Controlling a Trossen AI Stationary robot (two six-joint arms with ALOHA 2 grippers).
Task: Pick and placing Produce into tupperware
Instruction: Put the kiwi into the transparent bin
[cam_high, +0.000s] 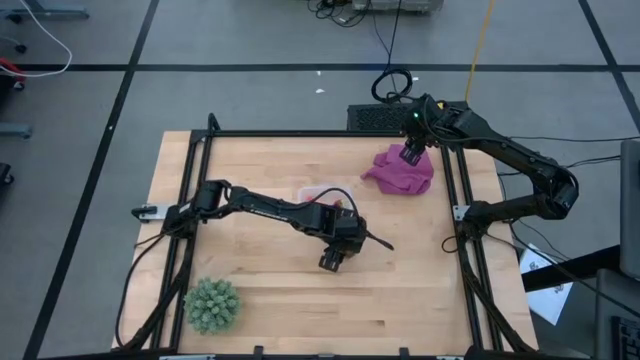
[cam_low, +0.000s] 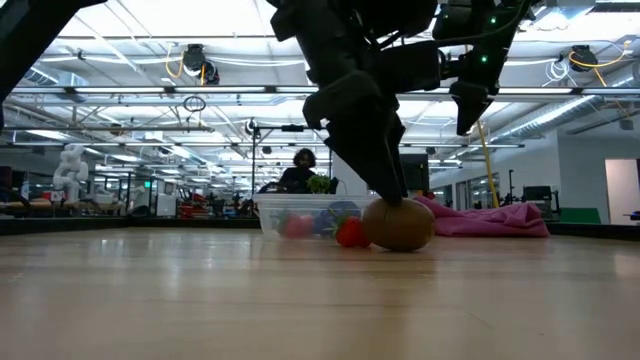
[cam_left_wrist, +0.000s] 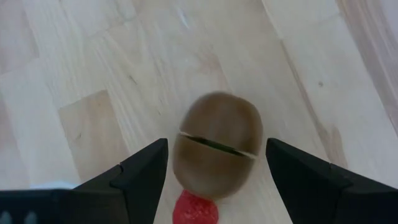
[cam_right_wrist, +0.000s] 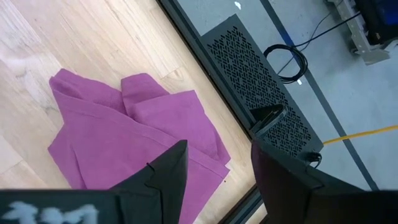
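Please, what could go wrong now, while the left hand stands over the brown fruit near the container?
1. The left hand is open around the brown fruit, which is round; if the fingers close off-centre, it may roll away.
2. A red strawberry piece lies right beside the brown fruit; the fingers could pinch or push it too.
3. The clear container is close behind; a low carry may knock its wall.
The right hand waits over the purple cloth.

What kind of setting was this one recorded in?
Most likely a robotics lab or workshop: a framed wooden table on a grey taped floor, a big open hall with ceiling ducts behind, and a person at a workstation.
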